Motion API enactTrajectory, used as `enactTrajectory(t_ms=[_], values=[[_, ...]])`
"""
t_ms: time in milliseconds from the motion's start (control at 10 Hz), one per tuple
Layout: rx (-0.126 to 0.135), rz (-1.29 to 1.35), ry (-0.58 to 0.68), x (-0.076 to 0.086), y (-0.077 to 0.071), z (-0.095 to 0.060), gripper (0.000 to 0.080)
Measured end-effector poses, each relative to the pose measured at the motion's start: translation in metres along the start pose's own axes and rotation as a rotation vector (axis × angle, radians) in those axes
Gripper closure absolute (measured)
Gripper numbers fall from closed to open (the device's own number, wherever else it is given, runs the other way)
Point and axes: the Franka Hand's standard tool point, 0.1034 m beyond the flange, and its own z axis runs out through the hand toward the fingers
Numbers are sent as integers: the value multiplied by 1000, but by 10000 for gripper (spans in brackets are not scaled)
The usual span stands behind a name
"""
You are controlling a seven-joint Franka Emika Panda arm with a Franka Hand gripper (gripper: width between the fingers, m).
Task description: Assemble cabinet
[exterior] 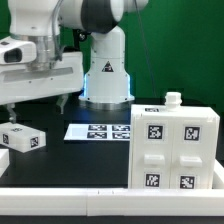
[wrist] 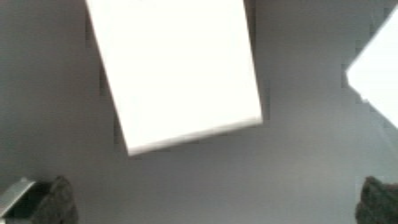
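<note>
White cabinet [exterior: 175, 145] by the counter's [exterior: 70, 160] edge on the exterior view's right looks nearly done to me, panels fitted. Loose block [exterior: 22, 140] by the opposite edge is unplaced. My jaws are wide, empty.

This is a robotics lab bench rather than a home or shop. A white robot arm [exterior: 100, 22] stands on a black desk [exterior: 70, 158] edged by a low white rim [exterior: 60, 206], with a plain green backdrop [exterior: 185, 50] behind. Square black-and-white printed tags cover the marker board [exterior: 98, 131] and the white plastic cabinet [exterior: 176, 146].
</note>
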Motion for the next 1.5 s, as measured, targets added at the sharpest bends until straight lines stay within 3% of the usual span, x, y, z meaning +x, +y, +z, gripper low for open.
enactTrajectory(t_ms=[100, 500, 600, 700, 900, 1200, 1400, 1500], values=[[-18, -11, 5, -4, 0, 3, 2], [-17, -31, 0, -9, 2, 7, 2], [-18, -29, -12, -22, 5, 18, 2], [-38, -31, -24, -31, 9, 31, 2], [-32, -38, -42, -44, 11, 46, 2], [-27, -33, -45, -47, 10, 49, 2], [-27, -33, -45, -47, 10, 49, 248], [-27, -33, -45, -47, 10, 49, 245]])
